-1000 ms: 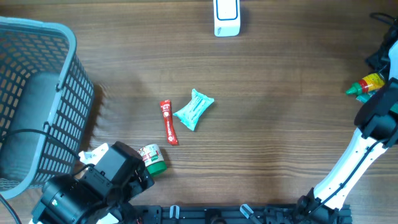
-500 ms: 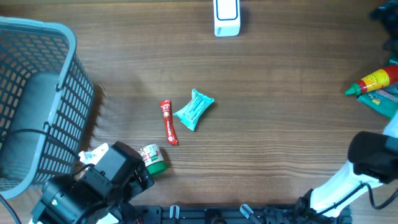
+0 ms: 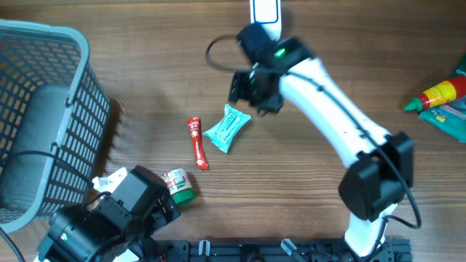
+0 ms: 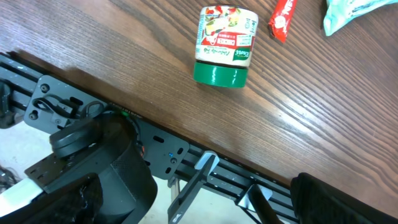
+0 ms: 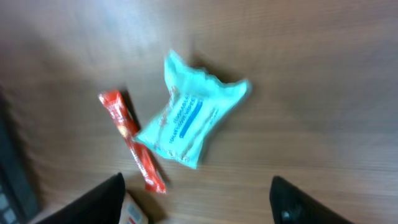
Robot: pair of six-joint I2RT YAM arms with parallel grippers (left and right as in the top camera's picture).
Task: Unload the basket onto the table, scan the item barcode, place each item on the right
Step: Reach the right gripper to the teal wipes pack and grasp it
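A teal packet (image 3: 227, 129) lies flat at the middle of the table, and in the right wrist view the teal packet (image 5: 189, 121) shows blue print. Just left of it is a red stick pack (image 3: 196, 143) (image 5: 130, 146). A green-capped jar (image 3: 178, 186) (image 4: 225, 46) lies on its side near the front edge. My right gripper (image 3: 251, 97) (image 5: 196, 205) hovers open just behind the packet, holding nothing. The white scanner (image 3: 264, 11) stands at the back edge, partly hidden by the right arm. My left gripper (image 4: 199, 208) hangs open over the front edge, empty.
A grey mesh basket (image 3: 44, 109) fills the left side. At the far right lie a red and yellow bottle with a green cap (image 3: 435, 95) and a teal box (image 3: 451, 120). The left arm (image 3: 109, 218) sits at the front left corner.
The right arm has swung from the far right edge to the table's middle and now hovers over the teal packet. The left arm and the items have not moved.
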